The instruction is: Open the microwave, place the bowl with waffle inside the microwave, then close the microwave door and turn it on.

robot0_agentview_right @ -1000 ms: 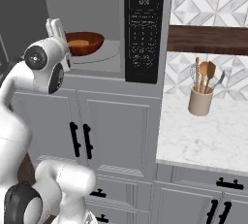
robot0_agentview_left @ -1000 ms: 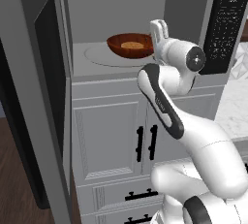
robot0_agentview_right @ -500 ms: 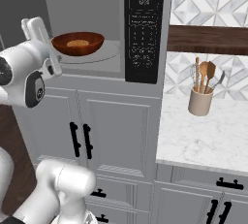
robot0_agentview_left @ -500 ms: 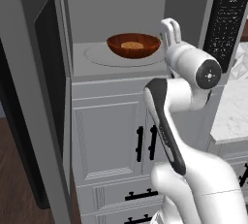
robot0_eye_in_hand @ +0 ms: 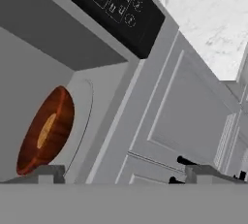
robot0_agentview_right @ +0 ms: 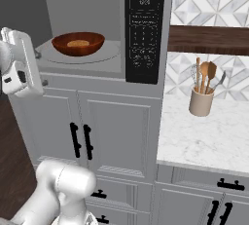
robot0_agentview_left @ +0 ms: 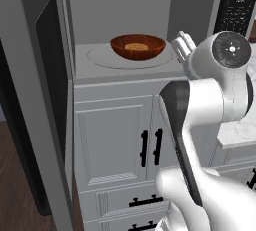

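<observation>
The tool (robot0_eye_in_hand: 124,174) stands with its jaws wide apart and nothing between them, just outside the front of the microwave (robot0_agentview_left: 120,5), at the right side of the cavity opening. Nearest the tool, below it, are the grey panelled cabinet doors (robot0_agentview_left: 117,145) with small black handles. Beyond the tool, inside the cavity, the bowl with waffle (robot0_agentview_left: 138,46) rests upright on the round grey turntable (robot0_agentview_left: 100,57), well apart from the fingertips (robot0_eye_in_hand: 48,173); in the hand view it lies ahead of the left fingertip. The black keypad panel (robot0_agentview_right: 144,29) sits just beside the tool on the cavity's right. The microwave door (robot0_agentview_left: 30,100) stands swung fully open, on the far side of the cavity from the tool. Farther right, on the marble worktop (robot0_agentview_right: 204,136), a beige utensil holder (robot0_agentview_right: 201,101) stands upright.
</observation>
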